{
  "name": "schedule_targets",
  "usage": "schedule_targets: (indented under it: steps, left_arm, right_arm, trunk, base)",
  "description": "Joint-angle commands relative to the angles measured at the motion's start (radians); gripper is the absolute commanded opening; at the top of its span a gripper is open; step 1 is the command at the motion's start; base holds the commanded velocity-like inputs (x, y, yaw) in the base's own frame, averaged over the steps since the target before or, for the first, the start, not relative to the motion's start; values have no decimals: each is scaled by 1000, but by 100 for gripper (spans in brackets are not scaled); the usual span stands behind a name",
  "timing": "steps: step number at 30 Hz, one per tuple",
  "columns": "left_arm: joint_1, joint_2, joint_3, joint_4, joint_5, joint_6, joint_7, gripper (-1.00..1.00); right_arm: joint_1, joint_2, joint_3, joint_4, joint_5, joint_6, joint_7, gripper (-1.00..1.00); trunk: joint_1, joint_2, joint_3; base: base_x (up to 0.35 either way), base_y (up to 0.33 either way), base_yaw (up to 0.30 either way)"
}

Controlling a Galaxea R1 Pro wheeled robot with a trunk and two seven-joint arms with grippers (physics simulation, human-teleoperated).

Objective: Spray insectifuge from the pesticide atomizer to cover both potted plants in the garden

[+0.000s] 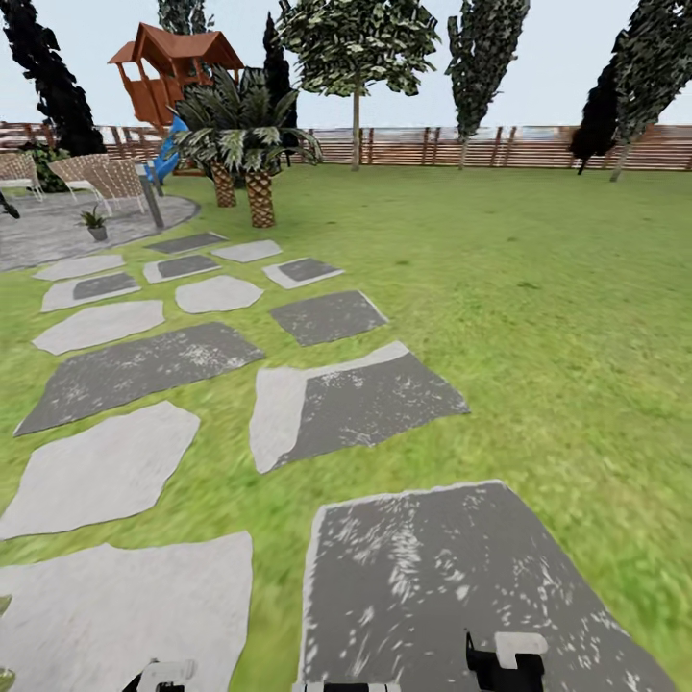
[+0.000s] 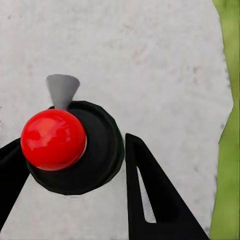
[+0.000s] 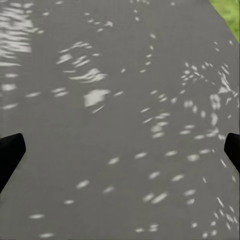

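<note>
**Atomizer in the left end effector, robot on the stepping-stone path**

The head view looks across the garden lawn (image 1: 538,317); grey and white stepping stones (image 1: 356,404) run from the near edge toward a round gravel patio (image 1: 58,231) at far left; a small potted plant (image 1: 94,223) with pointed green leaves stands on that patio, near wicker chairs (image 1: 106,181) and a grey post lamp (image 1: 150,192); two palms (image 1: 245,154) with scaly trunks rise just beyond the patio's edge, a red-brown playhouse (image 1: 178,77) behind them; a brown slatted fence (image 1: 500,146) closes the far side, with tall trees in front of it.

In the left wrist view the left end effector (image 2: 75,170) is clamped on the pesticide atomizer (image 2: 80,150), seen end-on as a round dark body with a red ball on top and a small grey nozzle; a black finger (image 2: 160,200) presses each side of it, over a pale stone with a strip of grass beside it.

In the right wrist view the right end effector (image 3: 120,150) has its two black fingertips (image 3: 10,152) spread far apart, with nothing between them, above a dark grey speckled stone.
</note>
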Motion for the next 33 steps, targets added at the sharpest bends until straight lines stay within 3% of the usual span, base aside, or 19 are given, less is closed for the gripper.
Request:
schedule_targets:
  steps: [1, 33]
  left_arm:
    - [-1, -1, 5, 1, -11, -4, 4, -100]
    - [-1, 0, 9, 0, -10, -4, 4, -100]
  right_arm:
    - [0, 0, -1, 1, 11, 0, -8, 100]
    - [0, 0, -1, 1, 11, 0, -7, 100]
  trunk:
    - [0, 0, -1]
    - [0, 0, 5]
  base:
    - [341, -107, 276]
    - [341, -107, 278]
